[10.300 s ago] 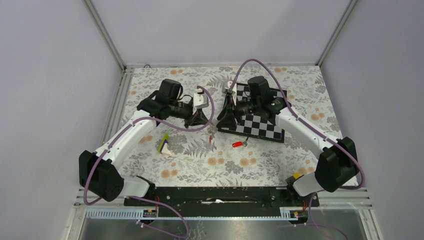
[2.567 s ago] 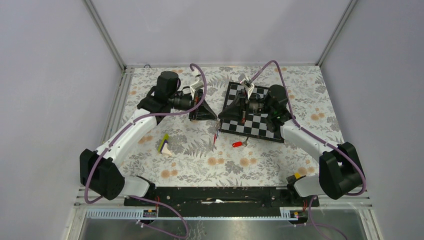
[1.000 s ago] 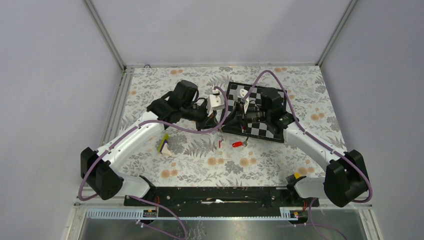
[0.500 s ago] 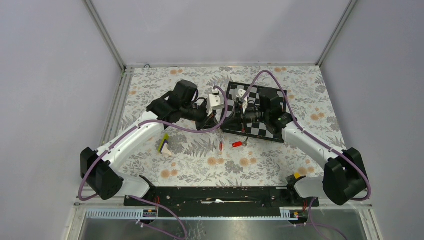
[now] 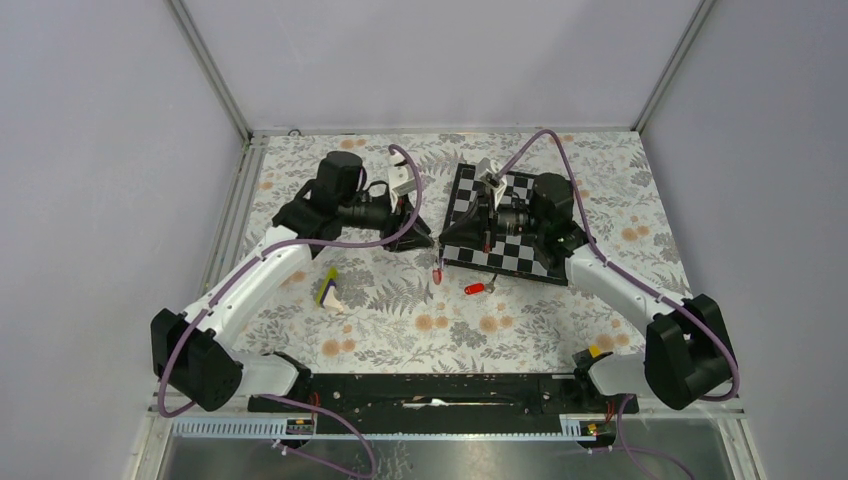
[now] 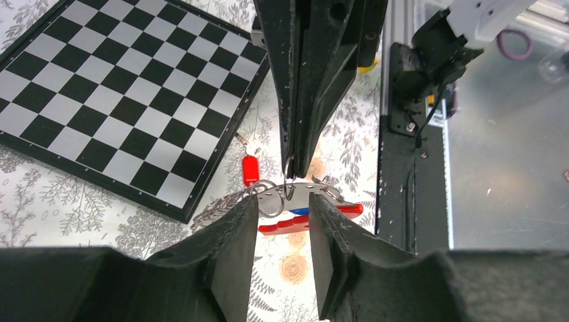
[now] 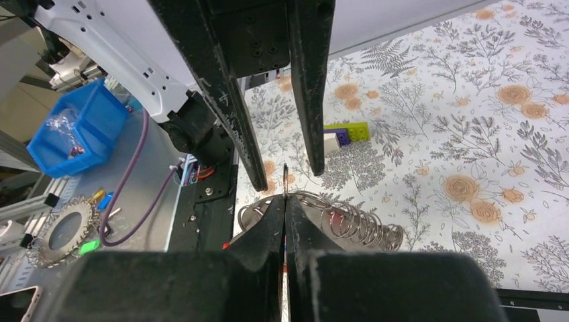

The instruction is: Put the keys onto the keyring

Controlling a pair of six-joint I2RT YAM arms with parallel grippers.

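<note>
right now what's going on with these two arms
The right claw is shut on the keyring, pinching its thin wire loop and holding it over the table. The left claw faces it, open and gripping nothing. The red-tagged key lies loose on the table beside the chessboard, not yet on the ring. A blue tag shows at the keyring, but whether it is threaded on cannot be told.

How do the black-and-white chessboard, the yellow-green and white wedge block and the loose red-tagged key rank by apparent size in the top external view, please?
Black-and-white chessboard, by far the largest.
Yellow-green and white wedge block, next.
Red-tagged key, smallest.
</note>
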